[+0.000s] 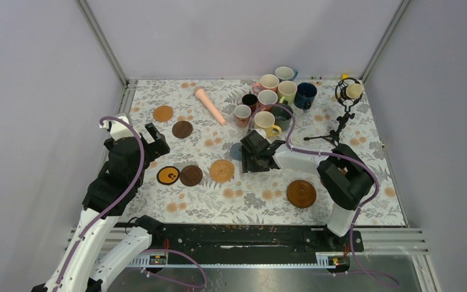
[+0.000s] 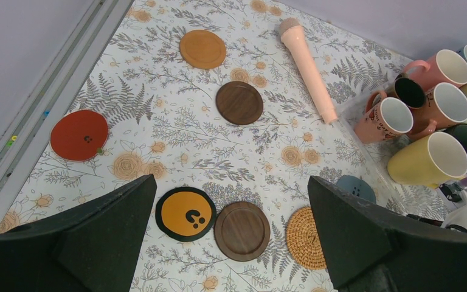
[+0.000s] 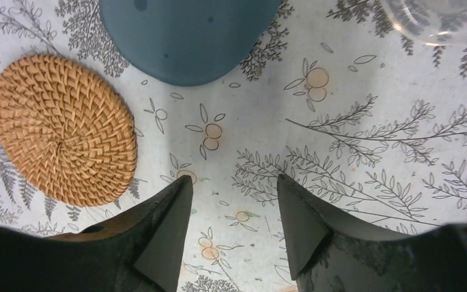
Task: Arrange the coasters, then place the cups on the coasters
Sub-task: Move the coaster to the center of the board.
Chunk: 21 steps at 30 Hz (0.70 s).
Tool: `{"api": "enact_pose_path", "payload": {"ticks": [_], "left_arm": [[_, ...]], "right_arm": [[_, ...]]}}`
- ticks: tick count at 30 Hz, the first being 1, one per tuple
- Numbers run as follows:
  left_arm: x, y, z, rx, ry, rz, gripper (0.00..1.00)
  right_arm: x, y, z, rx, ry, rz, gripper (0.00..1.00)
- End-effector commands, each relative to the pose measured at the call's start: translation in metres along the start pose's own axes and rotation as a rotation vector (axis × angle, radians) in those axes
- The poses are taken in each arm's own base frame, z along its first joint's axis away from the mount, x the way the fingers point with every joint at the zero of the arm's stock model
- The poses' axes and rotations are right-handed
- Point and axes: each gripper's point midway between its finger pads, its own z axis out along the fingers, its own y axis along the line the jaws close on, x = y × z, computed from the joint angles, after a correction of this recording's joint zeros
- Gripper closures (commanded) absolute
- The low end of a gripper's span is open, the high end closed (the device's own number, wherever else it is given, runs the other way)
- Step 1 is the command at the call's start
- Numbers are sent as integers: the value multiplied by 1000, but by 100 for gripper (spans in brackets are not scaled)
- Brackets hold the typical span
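Several coasters lie flat on the floral cloth: orange wood (image 1: pixel 163 113), dark brown (image 1: pixel 182 129), black with a yellow face (image 1: pixel 168 175), a second dark brown (image 1: pixel 191 175), tan woven (image 1: pixel 222 171) and a larger brown one (image 1: pixel 301 193). The red coaster (image 2: pixel 79 135) shows only in the left wrist view. My right gripper (image 1: pixel 249 152) hangs open and empty just short of the grey-blue coaster (image 3: pixel 188 36), with the woven coaster (image 3: pixel 64 128) to its left. My left gripper (image 2: pixel 231 178) is wide open and empty above the front row. The cups (image 1: pixel 267 100) stand clustered at the back right, the yellow one (image 1: pixel 266 123) nearest.
A long pink tapered stick (image 1: pixel 210 104) lies at the back centre. A small black tripod microphone (image 1: pixel 343 100) stands at the back right. A clear plastic rim (image 3: pixel 438 21) borders the cups. Metal rails run along the left wall (image 2: pixel 55 73).
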Motion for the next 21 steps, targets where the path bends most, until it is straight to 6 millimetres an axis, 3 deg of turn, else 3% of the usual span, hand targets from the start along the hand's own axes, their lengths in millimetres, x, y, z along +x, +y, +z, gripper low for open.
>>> {"api": "enact_pose_path", "payload": {"ticks": [1, 7, 21], "left_arm": [[-5, -1, 1, 1, -22, -18, 1], [-5, 0, 1, -3, -26, -18, 1], [-4, -1, 1, 3, -23, -19, 1]], "right_arm": [[-26, -1, -5, 53, -105, 52, 36], [-49, 1, 16, 96, -155, 109, 23], [-70, 9, 41, 74, -172, 159, 23]]}}
